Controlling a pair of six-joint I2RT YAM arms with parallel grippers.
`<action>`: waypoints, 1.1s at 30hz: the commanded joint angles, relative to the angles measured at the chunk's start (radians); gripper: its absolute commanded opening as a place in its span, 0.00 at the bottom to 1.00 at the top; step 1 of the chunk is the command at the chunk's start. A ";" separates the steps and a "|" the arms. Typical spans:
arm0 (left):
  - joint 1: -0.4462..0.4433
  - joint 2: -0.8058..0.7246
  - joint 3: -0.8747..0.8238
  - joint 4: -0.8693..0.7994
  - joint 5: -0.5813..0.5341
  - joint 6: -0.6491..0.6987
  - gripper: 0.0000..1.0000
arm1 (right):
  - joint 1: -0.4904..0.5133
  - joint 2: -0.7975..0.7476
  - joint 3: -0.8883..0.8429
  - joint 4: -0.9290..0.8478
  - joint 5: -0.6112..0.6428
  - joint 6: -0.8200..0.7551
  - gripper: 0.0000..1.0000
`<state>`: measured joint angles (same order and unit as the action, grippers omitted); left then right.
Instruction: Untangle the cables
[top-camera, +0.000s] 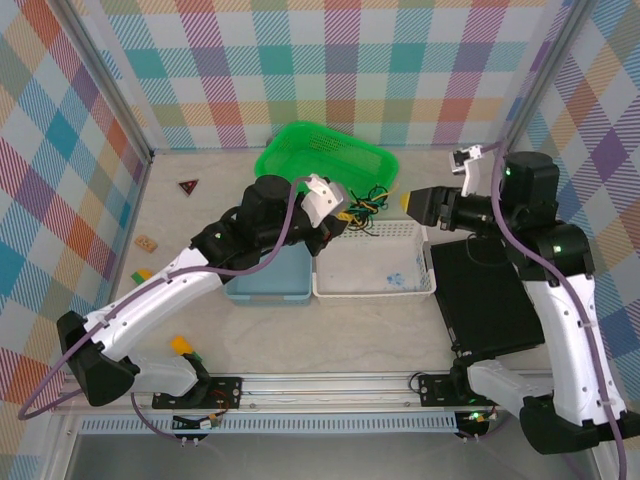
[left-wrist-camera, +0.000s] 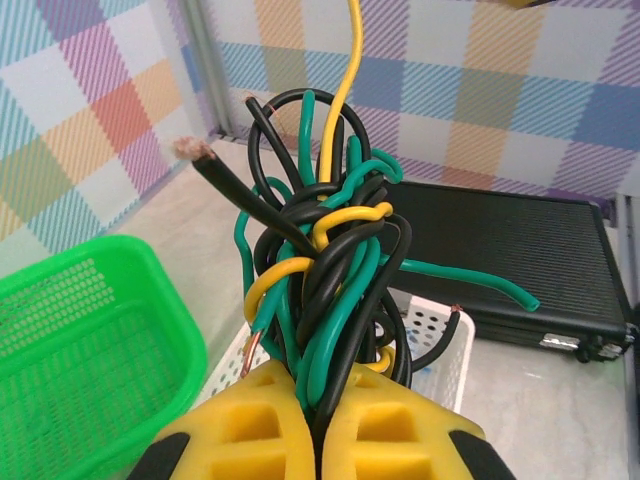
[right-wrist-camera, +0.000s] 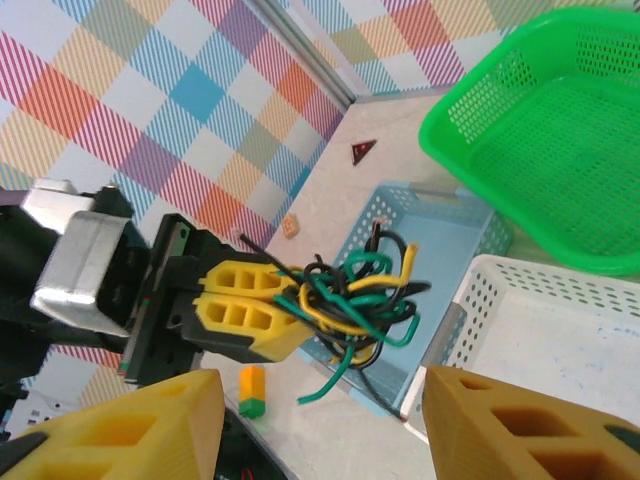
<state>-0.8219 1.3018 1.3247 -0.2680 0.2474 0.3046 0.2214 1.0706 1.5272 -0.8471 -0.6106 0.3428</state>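
- Pinching the knot at its lower end, the left gripper (left-wrist-camera: 318, 405) has its yellow pads pressed together on the cables (left-wrist-camera: 320, 270), which stand up out of the jaws as one tight clump.
- Facing that clump, the right gripper (right-wrist-camera: 322, 425) hangs with its fingers partly open and nothing between them.
- From where I stand the clump is up in the air, over the back edge of the white basket (top-camera: 375, 288), just in front of the green basket (top-camera: 320, 150).
- I'd judge it light and springy: thin insulated wire that keeps its bends, with a smooth jacket that could slip through a loose pinch. Tugging at the mass itself would probably only cinch it tighter.
- The free ends look like the sensible places to take hold: the green tail (left-wrist-camera: 480, 282) jutting off to one side, the black end (left-wrist-camera: 215, 170) sticking out at an angle, or the yellow strand (left-wrist-camera: 345, 90) that runs straight up out of the wrist view.
- As for looks, it is a fist of black, green and yellow loops wound through each other. Bare copper shows at several cut tips, and the black end is frayed.
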 joint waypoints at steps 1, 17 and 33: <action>0.006 -0.046 -0.010 0.023 0.079 0.033 0.00 | -0.007 0.048 0.008 -0.058 -0.040 -0.043 0.54; 0.007 -0.024 -0.015 0.003 0.152 0.070 0.00 | -0.007 0.039 -0.017 -0.004 -0.091 -0.083 0.60; 0.012 -0.001 0.015 -0.128 0.103 0.275 0.00 | -0.007 -0.016 0.004 -0.113 -0.009 -0.503 0.64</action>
<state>-0.8207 1.2968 1.3121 -0.3725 0.3145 0.5060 0.2214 1.0866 1.5387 -0.9535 -0.5953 -0.0101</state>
